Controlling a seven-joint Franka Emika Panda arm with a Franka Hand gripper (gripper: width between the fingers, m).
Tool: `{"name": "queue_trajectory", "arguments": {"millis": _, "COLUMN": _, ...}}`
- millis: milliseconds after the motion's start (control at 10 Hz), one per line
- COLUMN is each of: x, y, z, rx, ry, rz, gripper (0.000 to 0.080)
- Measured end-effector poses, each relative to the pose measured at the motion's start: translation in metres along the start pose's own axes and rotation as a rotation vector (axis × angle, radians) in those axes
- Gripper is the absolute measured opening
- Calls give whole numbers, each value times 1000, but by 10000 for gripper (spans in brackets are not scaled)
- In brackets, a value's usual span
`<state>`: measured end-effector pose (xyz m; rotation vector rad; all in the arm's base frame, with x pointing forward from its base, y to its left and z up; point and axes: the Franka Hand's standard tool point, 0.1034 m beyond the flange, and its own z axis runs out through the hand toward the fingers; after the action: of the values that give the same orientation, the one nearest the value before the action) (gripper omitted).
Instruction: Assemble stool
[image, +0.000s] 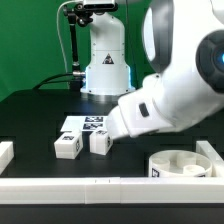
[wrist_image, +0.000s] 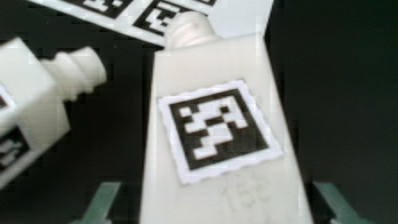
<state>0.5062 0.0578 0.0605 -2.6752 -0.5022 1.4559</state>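
Observation:
A white blocky stool leg (wrist_image: 214, 120) with a black-and-white tag fills the wrist view, lying lengthwise between my two fingers (wrist_image: 111, 200). My gripper (wrist_image: 219, 205) is shut on this leg. In the exterior view the arm reaches down from the exterior view's right, and the gripper (image: 104, 138) sits over that leg (image: 99, 145) on the black table. A second leg (image: 68, 146) (wrist_image: 45, 85) lies just beside it, apart from the fingers. The round drum-shaped seat (image: 185, 166) rests near the front at the exterior view's right.
The marker board (image: 85, 125) (wrist_image: 143, 12) lies flat just behind the two legs. Long white border bars run along the front (image: 90, 186), the exterior view's left (image: 5, 155) and right (image: 211, 150). The arm's base (image: 105, 70) stands at the back.

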Motion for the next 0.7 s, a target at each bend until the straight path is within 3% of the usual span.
{"name": "queue_trajectory", "arguments": {"millis": 100, "x": -6, "y": -2, "z": -4, "rx": 6, "ry": 9, "rz": 0, "gripper": 327}}
{"name": "queue_trajectory", "arguments": {"millis": 400, "x": 4, "y": 1, "z": -8, "rx": -7, "ry": 72, "rz": 1, "gripper": 327}}
{"name": "queue_trajectory", "arguments": {"millis": 500, "x": 9, "y": 3, "z": -16, "rx": -20, "ry": 151, "rz": 3, "gripper": 327}}
{"name": "queue_trajectory", "arguments": {"millis": 700, "x": 5, "y": 4, "z": -45, "rx": -31, "ry": 312, "rz": -2, "gripper": 327}}
